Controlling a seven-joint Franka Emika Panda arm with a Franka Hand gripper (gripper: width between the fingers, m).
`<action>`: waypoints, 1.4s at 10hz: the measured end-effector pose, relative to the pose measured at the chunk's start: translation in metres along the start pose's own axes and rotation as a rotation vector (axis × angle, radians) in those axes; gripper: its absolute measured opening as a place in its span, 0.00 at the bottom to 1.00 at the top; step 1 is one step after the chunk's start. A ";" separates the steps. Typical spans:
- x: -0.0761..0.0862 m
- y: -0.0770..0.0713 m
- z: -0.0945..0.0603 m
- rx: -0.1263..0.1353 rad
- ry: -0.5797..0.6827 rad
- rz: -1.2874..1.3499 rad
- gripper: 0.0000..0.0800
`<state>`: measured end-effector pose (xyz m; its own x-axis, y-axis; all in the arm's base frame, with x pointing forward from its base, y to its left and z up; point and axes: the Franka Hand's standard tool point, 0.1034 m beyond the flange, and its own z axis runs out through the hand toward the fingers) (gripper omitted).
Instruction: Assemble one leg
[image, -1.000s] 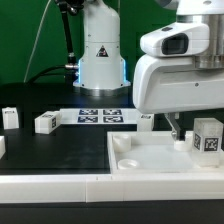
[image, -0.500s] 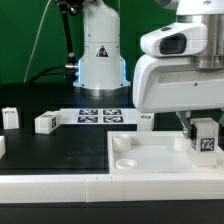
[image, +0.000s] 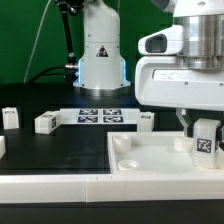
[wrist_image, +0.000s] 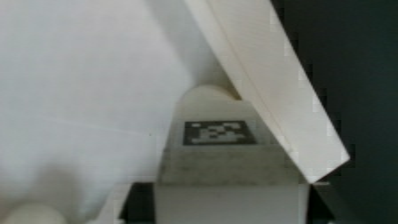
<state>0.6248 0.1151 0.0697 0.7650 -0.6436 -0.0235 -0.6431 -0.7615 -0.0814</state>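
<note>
At the right edge of the exterior view we see our gripper (image: 203, 128) hanging below the bulky white wrist housing, low over the large white tray (image: 150, 160) that fills the lower right of the frame. Between the fingers sits the leg (image: 206, 140), a small white block with its black-and-white tag facing the camera; the fingers are closed on its sides, clamped on the block. The leg stands upright over the tray's right part, its lower end close to the tray surface, though we cannot tell whether it touches.

In the wrist view we see the same leg (wrist_image: 217, 150) in the lower middle of the frame, tag toward the lens, with the white tray (wrist_image: 89, 80) spreading across the upper left.

In the middle of the exterior view lies the marker board (image: 98, 116) on the black table (image: 50, 145), in front of the arm's white base (image: 100, 55). At the left of the frame, two more small white blocks rest on the table, one at the far left (image: 10, 117) and one just beside it (image: 45, 122). Another small white piece (image: 146, 120) sits just behind the tray's far edge.
</note>
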 end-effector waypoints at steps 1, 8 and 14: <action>0.001 0.000 0.000 0.016 0.001 0.118 0.36; 0.000 0.002 0.001 0.039 -0.023 0.762 0.36; 0.001 0.002 0.001 0.031 -0.029 0.646 0.72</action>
<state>0.6242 0.1130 0.0689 0.2247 -0.9688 -0.1043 -0.9734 -0.2181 -0.0709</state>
